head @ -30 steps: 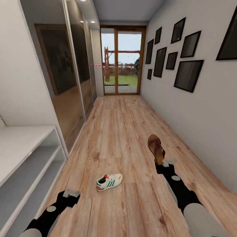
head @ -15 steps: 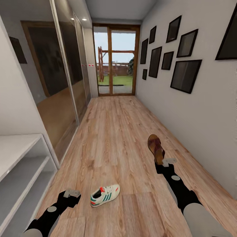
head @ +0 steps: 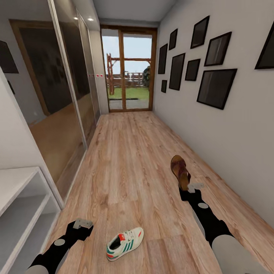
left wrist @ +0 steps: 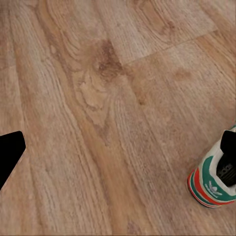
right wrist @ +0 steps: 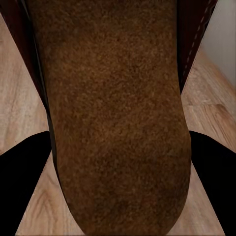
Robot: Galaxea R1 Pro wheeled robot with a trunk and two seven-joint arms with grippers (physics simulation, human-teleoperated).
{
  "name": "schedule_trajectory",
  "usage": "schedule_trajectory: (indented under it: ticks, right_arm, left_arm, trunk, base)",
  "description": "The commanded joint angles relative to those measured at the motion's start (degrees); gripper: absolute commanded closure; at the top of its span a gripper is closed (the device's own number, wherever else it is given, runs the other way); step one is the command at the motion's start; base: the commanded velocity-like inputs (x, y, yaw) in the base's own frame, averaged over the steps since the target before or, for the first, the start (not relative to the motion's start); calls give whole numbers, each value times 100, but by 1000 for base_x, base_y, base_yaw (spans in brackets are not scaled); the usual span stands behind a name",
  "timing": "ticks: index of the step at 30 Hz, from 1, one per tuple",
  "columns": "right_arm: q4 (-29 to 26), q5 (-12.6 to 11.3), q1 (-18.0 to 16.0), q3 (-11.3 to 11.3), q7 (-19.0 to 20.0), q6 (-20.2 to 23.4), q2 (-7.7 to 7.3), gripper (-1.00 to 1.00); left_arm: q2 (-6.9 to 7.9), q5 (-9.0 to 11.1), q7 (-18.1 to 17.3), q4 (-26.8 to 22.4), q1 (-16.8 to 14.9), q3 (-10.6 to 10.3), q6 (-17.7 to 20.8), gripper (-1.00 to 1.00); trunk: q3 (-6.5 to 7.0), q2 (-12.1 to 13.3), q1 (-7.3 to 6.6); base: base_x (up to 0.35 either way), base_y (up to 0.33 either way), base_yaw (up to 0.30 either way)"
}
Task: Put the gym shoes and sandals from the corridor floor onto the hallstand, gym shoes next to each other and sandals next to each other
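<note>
Light brown wood-grain plank flooring (head: 129,163) runs down a narrow corridor toward a wood-framed glass door (head: 127,68) at the far end. Over it the right gripper (head: 189,187) is clenched on the heel of a dark brown leather sandal with a tan footbed (head: 180,171), held off the floor with its toe pointing away from the robot; in the right wrist view the sandal's brown footbed (right wrist: 115,113) sits between the two dark fingers (right wrist: 22,187). The left gripper (head: 82,223) hangs low over the floor with nothing in it, and whether it is spread or closed I cannot tell. Just beside it, toward the middle of the corridor, a small white sneaker with green side stripes and red-orange marks (head: 125,243) lies on the floor; its heel (left wrist: 216,179) shows in the left wrist view. A pale grey-white shoe rack with open shelves (head: 19,205) stands at the left wall, next to mirrored sliding doors (head: 57,114). Dark picture frames (head: 215,85) hang on the right wall.
</note>
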Motion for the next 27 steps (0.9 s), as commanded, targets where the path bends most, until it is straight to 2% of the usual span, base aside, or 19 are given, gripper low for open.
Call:
schedule_trajectory:
  ticks: [1,5,12,27]
  right_arm:
    - [-4,60,-4,-21,10,0,4,100]
    - [-4,60,-3,-21,10,0,6,100]
    - [3,60,-5,-21,10,20,12,100]
    - [5,60,-5,-21,9,26,12,100]
  left_arm:
    - [-5,-49,-36,4,-3,49,-28,-100]
    - [-16,-49,-36,4,-2,48,-38,-100]
    - [-21,-49,-36,4,0,48,-42,-100]
    - [-6,-57,-66,4,-3,48,-32,-100]
  trunk:
    - [-5,-2,2]
    - [-5,-2,2]
    - [-5,-2,2]
    - [-5,-2,2]
  base:
    - [277,229,-2]
    - [190,150,-1]
    - [20,14,-12]
    - [0,0,-275]
